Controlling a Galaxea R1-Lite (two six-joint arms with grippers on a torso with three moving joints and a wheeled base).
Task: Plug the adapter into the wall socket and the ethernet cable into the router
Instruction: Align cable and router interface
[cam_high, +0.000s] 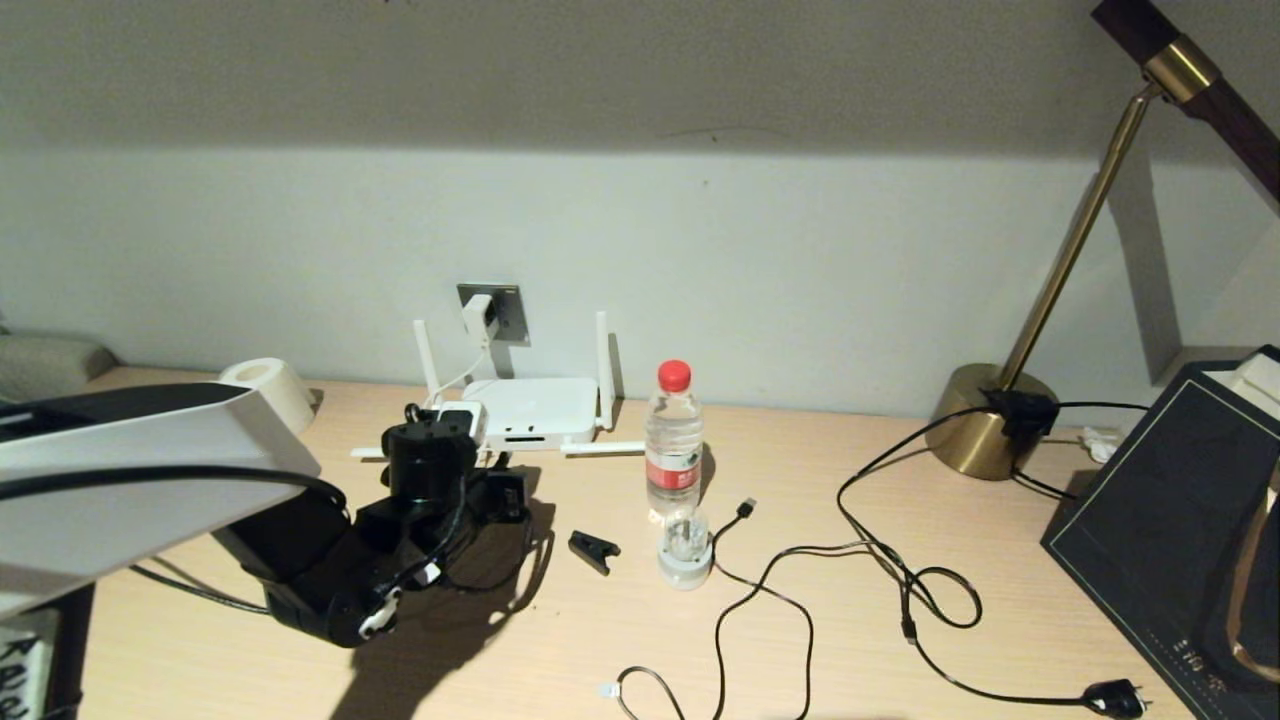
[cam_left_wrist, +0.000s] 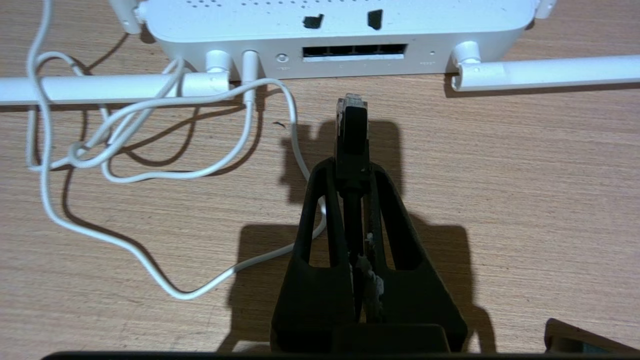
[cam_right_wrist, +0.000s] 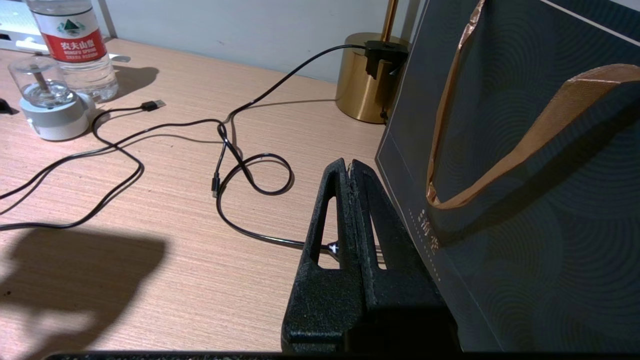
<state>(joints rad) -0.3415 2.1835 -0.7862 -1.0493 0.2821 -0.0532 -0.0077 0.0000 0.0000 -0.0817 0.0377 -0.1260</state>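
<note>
white-shelled left arm (cam_high: 130, 470) with black wrist and looping black cables; matte black triangular cut-out fingers (cam_left_wrist: 320, 235).

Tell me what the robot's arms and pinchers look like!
The left arm has a big white shell, then black parts with thin black cables looping along. Both the left gripper and right gripper are black, rough plastic, shaped like pointy triangles with holes cut through.

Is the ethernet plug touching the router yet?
Apart. In the left wrist view, bare table shows between the ethernet cable's clear tip, held by the left gripper, and the router's port row.
</note>
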